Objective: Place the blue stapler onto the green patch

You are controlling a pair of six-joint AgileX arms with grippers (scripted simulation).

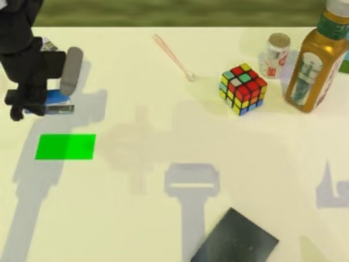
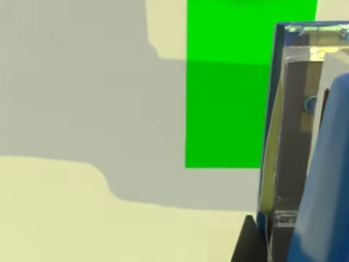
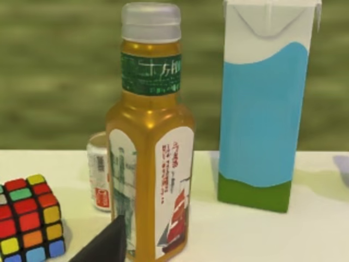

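The blue stapler (image 1: 57, 100) hangs near the table's far left edge, clamped in my left gripper (image 1: 39, 103), which is shut on it. Most of it is hidden under the dark arm in the top view. In the left wrist view the stapler (image 2: 327, 180) fills one side, with a dark fingertip (image 2: 246, 243) pressed against it. The green patch (image 1: 65, 146) lies flat on the table just in front of the stapler, apart from it, and the green patch (image 2: 223, 98) shows beyond the stapler's tip. Only a dark edge of my right gripper (image 3: 106, 245) shows; that arm is out of the top view.
A Rubik's cube (image 1: 242, 88), a small can (image 1: 275, 54) and an amber bottle (image 1: 313, 65) stand at the back right, with a blue-and-white carton (image 3: 267, 109) behind them. A pink spoon (image 1: 172, 54) lies at the back middle. A dark slab (image 1: 234, 240) sits at the front.
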